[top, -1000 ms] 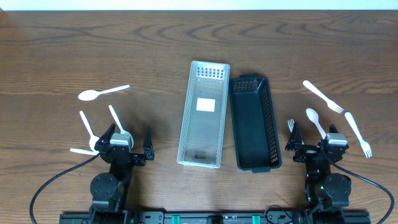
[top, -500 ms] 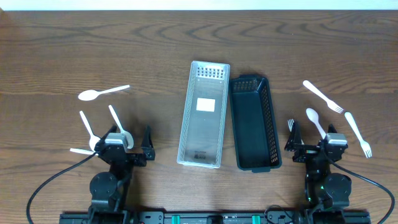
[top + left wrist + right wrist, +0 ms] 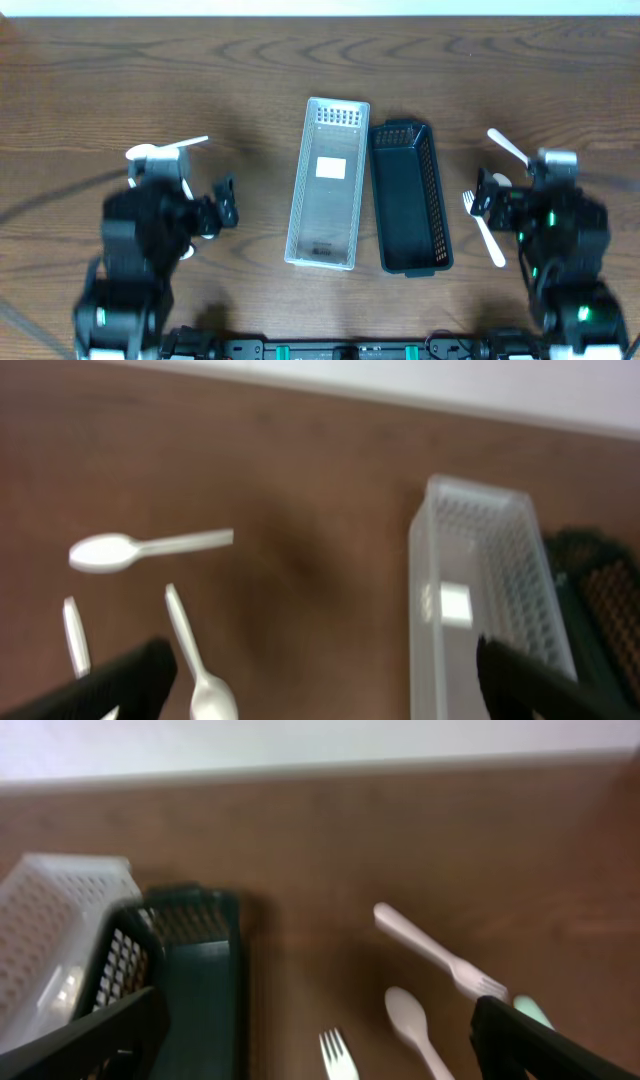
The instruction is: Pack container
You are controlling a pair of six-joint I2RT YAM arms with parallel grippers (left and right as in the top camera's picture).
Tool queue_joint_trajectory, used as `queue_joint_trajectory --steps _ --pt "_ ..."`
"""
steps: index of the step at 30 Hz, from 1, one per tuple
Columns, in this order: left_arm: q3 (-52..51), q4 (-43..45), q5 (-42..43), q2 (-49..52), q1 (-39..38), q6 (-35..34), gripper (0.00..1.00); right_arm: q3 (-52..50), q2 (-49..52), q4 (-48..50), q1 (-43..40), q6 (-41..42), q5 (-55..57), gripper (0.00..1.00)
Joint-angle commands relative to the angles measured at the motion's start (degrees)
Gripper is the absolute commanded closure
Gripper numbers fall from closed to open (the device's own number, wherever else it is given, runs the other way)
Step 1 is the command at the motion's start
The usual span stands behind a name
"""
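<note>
Mid-bench [image 3: 250, 60], close side by side: clear bin [image 3: 328, 185] on the left, dark bin [image 3: 410, 195] on the right, both lengthwise. White label [image 3: 331, 168] on the clear bin's floor.

Left of the bins, well apart from them: spoon [image 3: 130, 550] lying crosswise, second spoon [image 3: 195, 665] below it with bowl toward the arm, and a white handle [image 3: 73, 635] farthest left. Nothing held in the left gripper [image 3: 330, 695]: fingers spread wide, raised over the bench between the spoons and the clear bin.

Right of the dark bin: long fork [image 3: 435, 952] on a slant, third spoon [image 3: 410, 1015] just beneath it, near fork [image 3: 338, 1065] closest to the bin. Nothing held in the right gripper [image 3: 320, 1055] either: fingers spread wide, raised over the bench above that cutlery.

Arms blurred in the overhead view.
</note>
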Motion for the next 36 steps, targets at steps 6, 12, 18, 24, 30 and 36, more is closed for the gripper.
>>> queue_joint_trajectory --steps 6,12,18,24,30,36 --pt "18.38 -21.22 0.81 25.59 -0.20 0.94 0.02 19.56 22.84 -19.32 0.31 -0.76 0.00 0.01" --pt "18.29 -22.32 1.44 34.42 -0.20 -1.16 0.01 19.58 32.41 -20.02 0.33 -0.63 -0.22 0.28" --pt "18.29 -24.09 1.46 40.35 -0.20 -1.18 0.29 19.58 39.28 -20.98 0.37 -0.50 -3.21 0.63" --pt "16.81 -24.50 1.49 43.74 -0.37 -1.18 0.45 19.56 44.63 -22.43 0.48 -0.55 -7.54 0.76" --pt "16.72 -25.51 1.49 44.65 -3.04 -1.18 0.56 19.56 48.89 -23.45 0.85 -0.57 -13.64 0.77" --pt "16.68 -24.28 1.49 44.68 -8.22 -1.18 0.89 19.56 50.36 -23.45 1.01 -0.57 -14.01 0.75"
